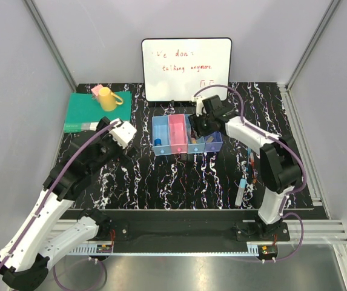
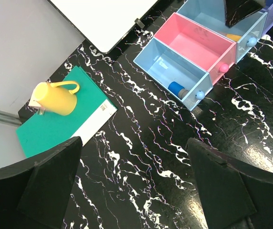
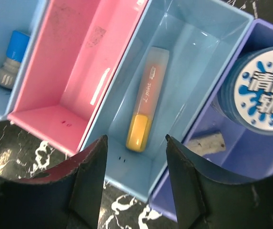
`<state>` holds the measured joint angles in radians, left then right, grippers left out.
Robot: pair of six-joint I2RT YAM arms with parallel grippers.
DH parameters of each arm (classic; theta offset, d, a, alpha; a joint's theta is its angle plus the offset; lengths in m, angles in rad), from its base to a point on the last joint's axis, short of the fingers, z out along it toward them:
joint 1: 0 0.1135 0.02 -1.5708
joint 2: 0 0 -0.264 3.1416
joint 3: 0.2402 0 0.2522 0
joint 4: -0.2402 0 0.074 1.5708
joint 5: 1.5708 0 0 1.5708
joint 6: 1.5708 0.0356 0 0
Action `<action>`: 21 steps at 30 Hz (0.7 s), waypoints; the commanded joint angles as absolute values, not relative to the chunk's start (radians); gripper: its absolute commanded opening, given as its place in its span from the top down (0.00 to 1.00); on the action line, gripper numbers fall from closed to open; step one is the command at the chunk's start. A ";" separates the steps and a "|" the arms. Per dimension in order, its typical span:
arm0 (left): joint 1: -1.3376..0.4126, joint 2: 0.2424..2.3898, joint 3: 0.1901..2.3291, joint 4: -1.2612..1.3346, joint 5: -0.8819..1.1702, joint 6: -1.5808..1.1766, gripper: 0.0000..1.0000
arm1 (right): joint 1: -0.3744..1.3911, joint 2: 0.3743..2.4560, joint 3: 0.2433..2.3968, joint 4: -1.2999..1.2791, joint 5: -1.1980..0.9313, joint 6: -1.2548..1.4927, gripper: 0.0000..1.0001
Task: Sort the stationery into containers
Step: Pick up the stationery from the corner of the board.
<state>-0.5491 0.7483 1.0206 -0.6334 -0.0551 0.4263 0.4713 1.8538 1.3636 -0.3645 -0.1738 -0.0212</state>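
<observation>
The black marbled table [image 1: 161, 182] is occupied by a green book [image 1: 88, 111], a whiteboard [image 1: 186, 70], four joined bins [image 1: 186, 136] and loose pens [image 1: 241, 191]

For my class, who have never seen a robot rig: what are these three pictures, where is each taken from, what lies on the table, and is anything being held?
The overhead picture shows two robot arms bolted at the table's near edge. Each ends in a two-fingered claw carrying its own small camera; those give the other two pictures.

The left claw hangs open over bare black marbled table, holding nothing. The right claw is open above a row of four small bins and also holds nothing.

In the bins: a blue-capped bottle in the first blue one, nothing in the pink one, an orange marker in the second blue one, and a blue-white roll with a small tan block in the purple one.

Also there: a yellow mug on a green book, a whiteboard, and a few pens near the right arm's base.
</observation>
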 commanded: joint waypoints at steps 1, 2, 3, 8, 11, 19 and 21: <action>-0.554 0.744 1.054 -0.577 -0.032 0.422 0.01 | 0.468 1.681 1.355 -0.374 -0.155 -0.090 0.41; -0.554 0.742 1.061 -0.578 -0.032 0.429 0.01 | 0.468 1.657 1.347 -0.397 -0.156 -0.116 0.43; -0.554 0.739 1.066 -0.580 -0.032 0.430 0.01 | 0.468 1.628 1.327 -0.411 -0.166 -0.130 0.43; -0.554 0.732 1.081 -0.594 -0.031 0.457 0.01 | 0.468 1.427 1.198 -0.556 -0.195 -0.262 0.44; -0.554 0.721 1.071 -0.601 -0.032 0.472 0.01 | 0.469 1.324 1.057 -0.642 -0.212 -0.521 0.42; -0.554 0.689 1.051 -0.640 -0.058 0.506 0.01 | 0.469 1.017 0.804 -0.894 -0.124 -1.309 0.15; -0.554 0.690 1.052 -0.643 -0.061 0.506 0.01 | 0.469 0.993 0.795 -0.949 -0.111 -1.389 0.10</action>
